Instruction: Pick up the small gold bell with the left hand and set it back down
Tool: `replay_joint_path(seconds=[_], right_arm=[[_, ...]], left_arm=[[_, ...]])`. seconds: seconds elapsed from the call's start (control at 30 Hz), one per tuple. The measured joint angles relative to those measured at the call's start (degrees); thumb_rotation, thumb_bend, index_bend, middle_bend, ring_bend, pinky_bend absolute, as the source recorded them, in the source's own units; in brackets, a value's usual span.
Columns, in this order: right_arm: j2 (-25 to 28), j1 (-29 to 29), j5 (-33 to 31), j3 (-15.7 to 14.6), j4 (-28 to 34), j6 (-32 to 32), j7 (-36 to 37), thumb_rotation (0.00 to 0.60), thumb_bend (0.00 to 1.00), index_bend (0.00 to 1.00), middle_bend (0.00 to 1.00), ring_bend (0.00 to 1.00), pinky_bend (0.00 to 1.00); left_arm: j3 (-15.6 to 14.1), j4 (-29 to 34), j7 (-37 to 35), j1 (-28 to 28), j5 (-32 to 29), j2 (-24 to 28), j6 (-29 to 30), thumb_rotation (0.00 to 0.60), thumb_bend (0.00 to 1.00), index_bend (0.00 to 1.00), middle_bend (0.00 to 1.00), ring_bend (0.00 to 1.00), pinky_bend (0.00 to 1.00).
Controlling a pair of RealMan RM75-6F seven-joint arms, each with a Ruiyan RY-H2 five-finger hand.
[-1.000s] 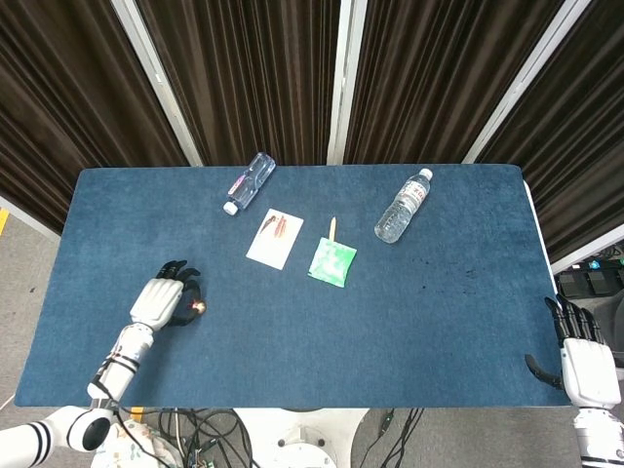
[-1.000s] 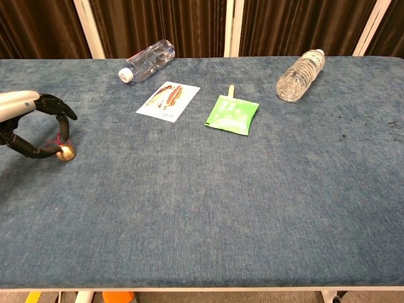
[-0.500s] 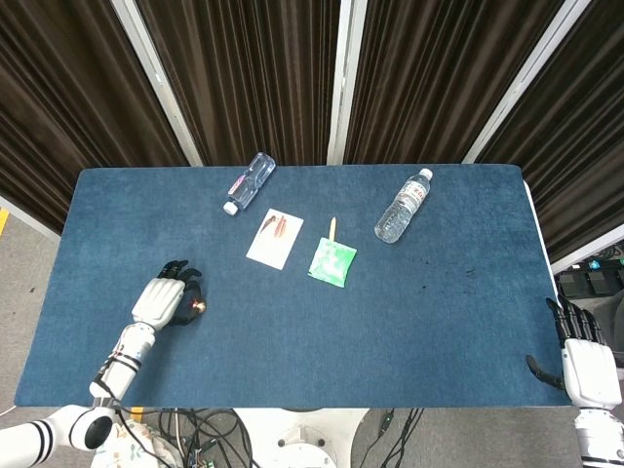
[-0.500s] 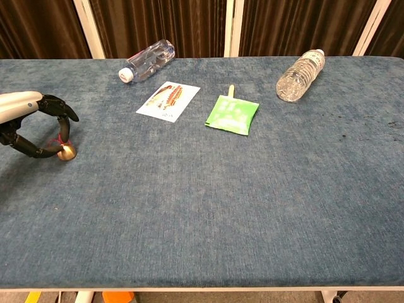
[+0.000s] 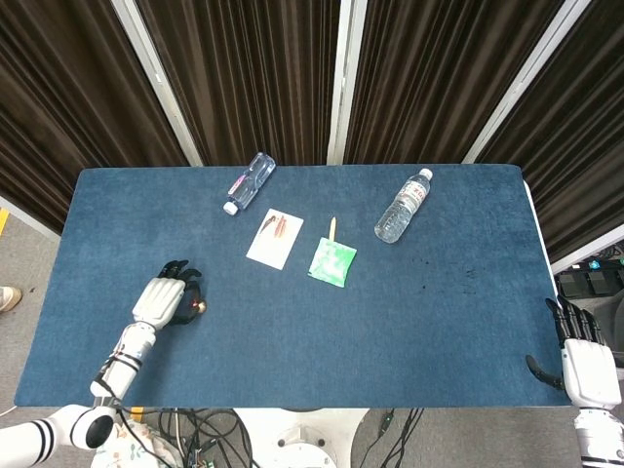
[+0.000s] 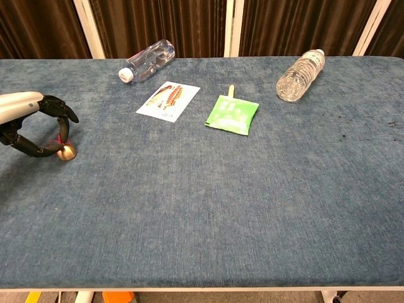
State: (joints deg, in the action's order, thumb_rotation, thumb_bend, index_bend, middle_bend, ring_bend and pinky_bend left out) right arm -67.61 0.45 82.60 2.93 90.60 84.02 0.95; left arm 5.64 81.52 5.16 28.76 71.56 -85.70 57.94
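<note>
Resting on the blue counter [image 6: 208, 202] near its left edge, the small gold bell [image 6: 65, 151] is pinched by the left robot hand [image 6: 35, 123]. The right robot hand [image 5: 583, 356] waits off the counter's right corner, fingers apart, holding nothing. Two clear bottles [image 6: 146, 60] [image 6: 300, 76] lie sideways at the back; I cannot tell their contents.

The small gold bell [image 6: 65, 151] sits near the table's left edge, not lifted.

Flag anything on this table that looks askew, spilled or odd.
Both bottles lie on their sides near the far edge: one at the left, one at the right. No spill shows. The card and green packet lie flat, slightly skewed. Otherwise only some dark marks on the cloth at the right stand out.
</note>
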Motion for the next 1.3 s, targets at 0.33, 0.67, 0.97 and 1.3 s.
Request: replay_joint_path(seconds=[0.33, 0.67, 0.97, 1.3], right_arm=[[0.0, -0.03, 0.06, 0.02, -0.04, 0.08, 0.06, 0.6, 0.16, 0.0, 0.0, 0.0, 0.0], [0.17, 0.05, 0.24, 0.09, 0.41, 0.22, -0.31, 0.6, 0.16, 0.0, 0.0, 0.0, 0.0], [0.28, 0.09, 0.44, 0.1, 0.9, 0.39, -0.85, 0.6, 0.16, 0.0, 0.0, 0.0, 0.0], [0.13, 0.21, 0.81, 0.09, 1.12, 0.64, -1.45, 0.6, 0.16, 0.0, 0.0, 0.0, 0.0]], left_arm=[[-0.02, 0.64, 0.65, -0.12, -0.4, 0.18, 0.43, 0.6, 0.4, 0.58, 0.23, 0.02, 0.03], [0.34, 3.5, 0.45, -0.46, -0.05, 2.19, 1.65, 0.6, 0.41, 0.59, 0.24, 0.02, 0.03], [3.13, 8.49, 4.9, -2.21, -0.31, 7.92, 9.8, 0.6, 0.41, 0.62, 0.26, 0.02, 0.03], [3.89, 13.37, 2.98, -3.05, -1.52, 13.82, 8.88, 0.6, 0.45, 0.63, 0.28, 0.04, 0.04]])
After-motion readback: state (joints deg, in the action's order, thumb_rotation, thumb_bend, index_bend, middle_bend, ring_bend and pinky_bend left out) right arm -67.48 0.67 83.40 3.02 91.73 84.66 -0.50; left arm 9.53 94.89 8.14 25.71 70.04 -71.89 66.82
